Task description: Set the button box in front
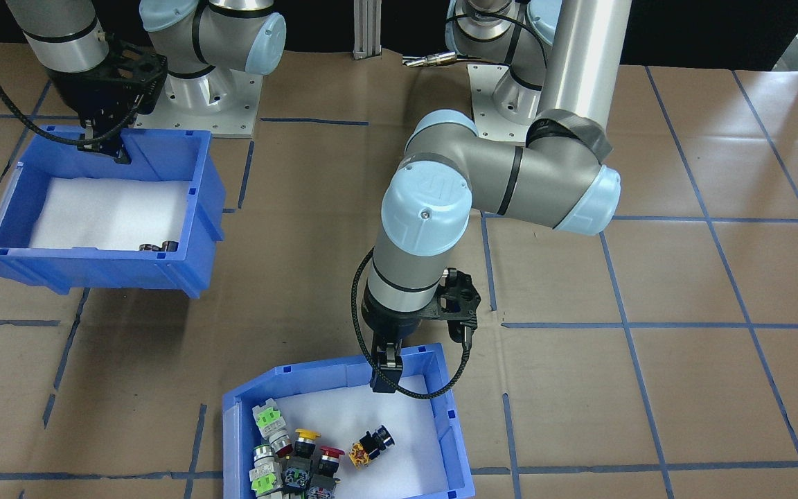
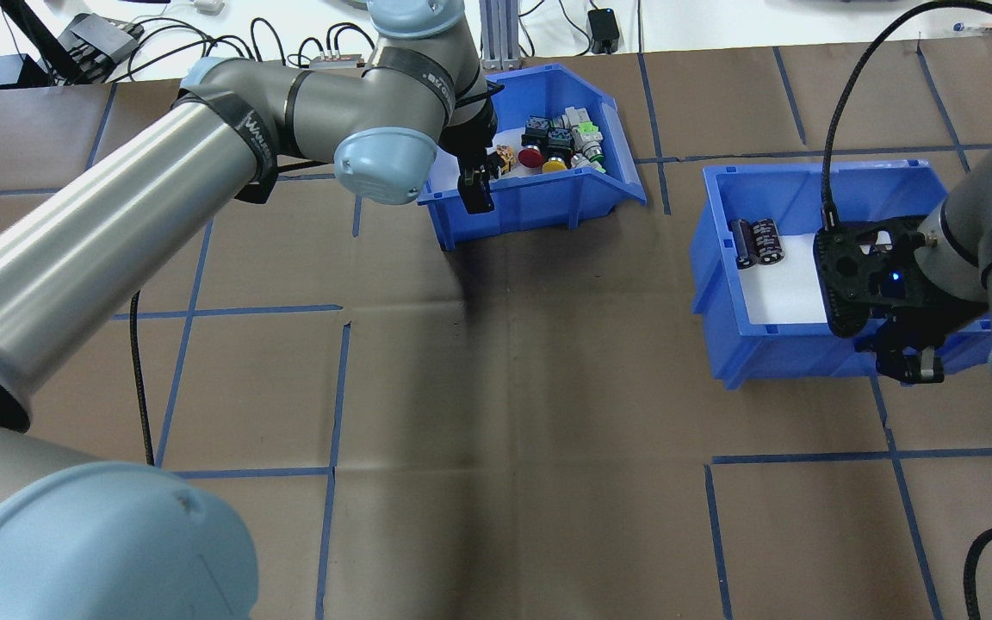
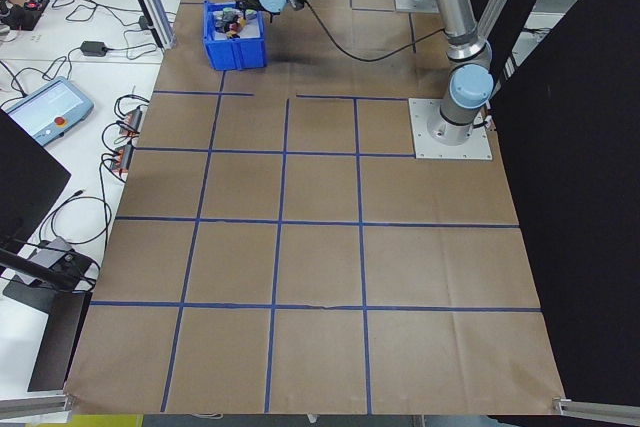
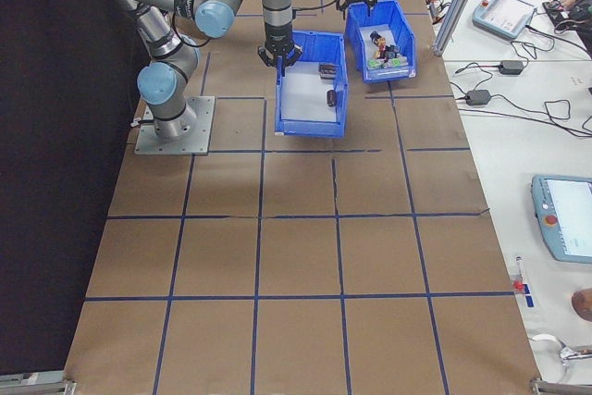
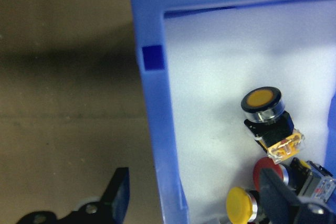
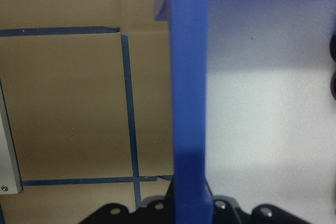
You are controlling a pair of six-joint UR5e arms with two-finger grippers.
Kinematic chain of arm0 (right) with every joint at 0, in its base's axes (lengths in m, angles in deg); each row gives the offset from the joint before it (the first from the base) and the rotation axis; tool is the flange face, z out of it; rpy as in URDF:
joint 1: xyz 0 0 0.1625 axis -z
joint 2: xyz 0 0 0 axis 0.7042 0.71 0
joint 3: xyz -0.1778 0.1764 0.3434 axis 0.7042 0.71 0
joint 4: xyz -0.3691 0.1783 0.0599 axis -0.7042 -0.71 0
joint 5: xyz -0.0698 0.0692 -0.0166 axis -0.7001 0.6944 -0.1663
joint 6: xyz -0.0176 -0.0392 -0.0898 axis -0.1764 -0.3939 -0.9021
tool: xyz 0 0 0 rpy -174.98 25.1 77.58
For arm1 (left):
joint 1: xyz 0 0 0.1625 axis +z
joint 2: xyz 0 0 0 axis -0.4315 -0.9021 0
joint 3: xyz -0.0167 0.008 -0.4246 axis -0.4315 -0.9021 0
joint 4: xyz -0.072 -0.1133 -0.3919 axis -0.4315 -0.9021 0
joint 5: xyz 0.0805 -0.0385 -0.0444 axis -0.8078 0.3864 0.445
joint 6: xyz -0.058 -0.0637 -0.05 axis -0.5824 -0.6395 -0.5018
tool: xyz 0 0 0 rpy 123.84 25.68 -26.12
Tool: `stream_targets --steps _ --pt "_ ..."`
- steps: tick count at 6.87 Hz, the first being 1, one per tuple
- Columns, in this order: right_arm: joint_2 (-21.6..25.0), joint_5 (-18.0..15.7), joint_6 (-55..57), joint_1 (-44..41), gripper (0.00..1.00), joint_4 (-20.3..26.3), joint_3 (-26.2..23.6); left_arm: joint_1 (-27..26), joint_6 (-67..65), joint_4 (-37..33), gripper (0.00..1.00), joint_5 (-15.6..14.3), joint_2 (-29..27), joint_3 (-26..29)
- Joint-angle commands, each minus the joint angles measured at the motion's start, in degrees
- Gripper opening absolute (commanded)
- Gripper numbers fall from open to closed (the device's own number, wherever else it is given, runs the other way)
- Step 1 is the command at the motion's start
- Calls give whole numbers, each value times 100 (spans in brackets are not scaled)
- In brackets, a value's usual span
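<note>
We see left gripper (image 5: 194,198) fingers apart, straddling button box (image 5: 152,103) wall | right gripper (image 6: 181,211) fingers clamped on second blue bin (image 6: 186,103) wall

Two blue bins: the button box (image 1: 343,423) and a second bin (image 1: 101,215). Two arms reach in, one to each bin. The button box holds about seven switches (image 1: 302,457), clustered. The second bin shows two black cylinders (image 2: 757,241).
</note>
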Motion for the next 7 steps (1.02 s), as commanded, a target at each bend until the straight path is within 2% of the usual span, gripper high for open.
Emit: stream_targets --steps 1,2,4,5,6,7 --pt "371 388 402 -244 2 71 -340 569 2223 -787 99 -56 608 45" --pt "355 381 857 -759 2 80 -376 842 3559 -954 99 -326 811 19" --pt "346 337 1885 -1674 2 80 -447 1204 5794 -1917 99 -381 1364 62" --pt "337 329 2351 -2052 2 63 -543 1266 6919 -2271 100 -633 1767 -24" --pt "215 294 2695 -2439 2 -16 -605 1258 7748 -2587 100 -1245 2154 -156" --pt "14 241 2985 -2782 2 -112 -605 1267 8461 -2982 100 -1347 2532 -357"
